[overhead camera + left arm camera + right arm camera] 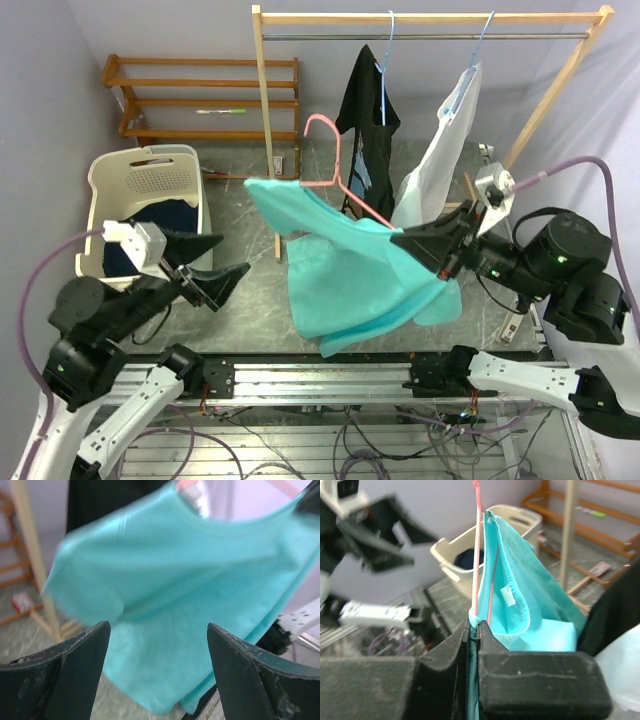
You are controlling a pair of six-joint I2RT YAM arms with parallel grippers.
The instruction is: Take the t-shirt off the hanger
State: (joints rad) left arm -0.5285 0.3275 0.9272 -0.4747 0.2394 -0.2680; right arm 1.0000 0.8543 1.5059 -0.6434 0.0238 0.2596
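A teal t-shirt (350, 270) hangs on a pink wire hanger (335, 160), held in the air off the rack. My right gripper (400, 238) is shut on the shirt's shoulder where the hanger's end sits; in the right wrist view teal fabric (530, 595) is pinched between the jaws (474, 625) and the pink wire (477, 545) rises from them. My left gripper (235, 253) is open and empty, left of the shirt and apart from it. In the left wrist view the shirt (175, 570) fills the space beyond the open gripper (157, 630).
A wooden clothes rack (430, 17) stands behind with a black garment (368, 110) and a white garment (440, 160) on blue hangers. A cream laundry basket (150, 175) with dark clothes is at the left. A wooden shelf (200, 95) stands at the back left.
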